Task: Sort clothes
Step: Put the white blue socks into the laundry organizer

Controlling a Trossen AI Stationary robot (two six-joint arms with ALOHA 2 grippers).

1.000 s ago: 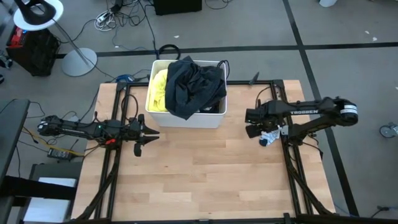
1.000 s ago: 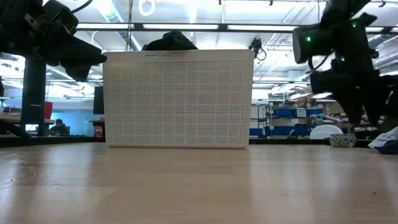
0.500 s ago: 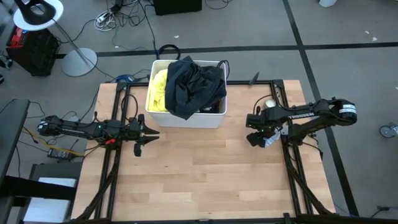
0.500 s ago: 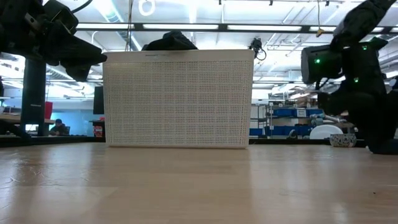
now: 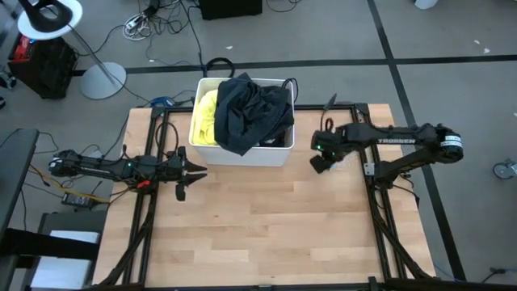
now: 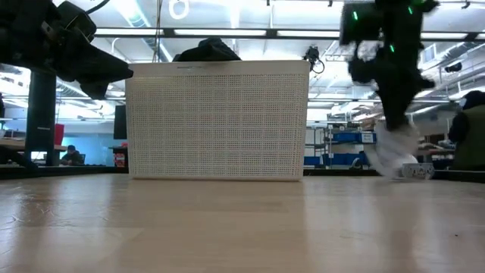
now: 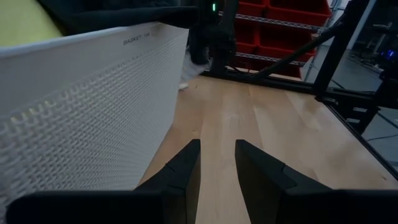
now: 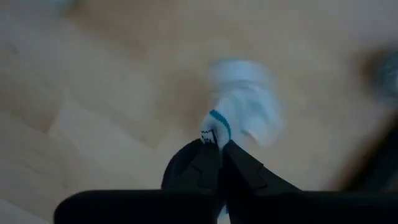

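Beside the perforated white plastic bin (image 5: 242, 152) heaped with crumpled black (image 5: 252, 109) and yellow fabric (image 5: 207, 113), the right claw (image 8: 214, 151) is pinching a limp white teal-striped sock (image 8: 241, 112) above the wooden bench (image 5: 266, 226), while the left claw (image 7: 216, 163) is waiting narrowly parted

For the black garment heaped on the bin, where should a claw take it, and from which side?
Probably the fold of the black garment that spills over the white bin at its front rim, approached from above on the table side. That fold hangs free of the wall, so fingers can close around it. The right claw is shut on a white sock; the left claw is open.
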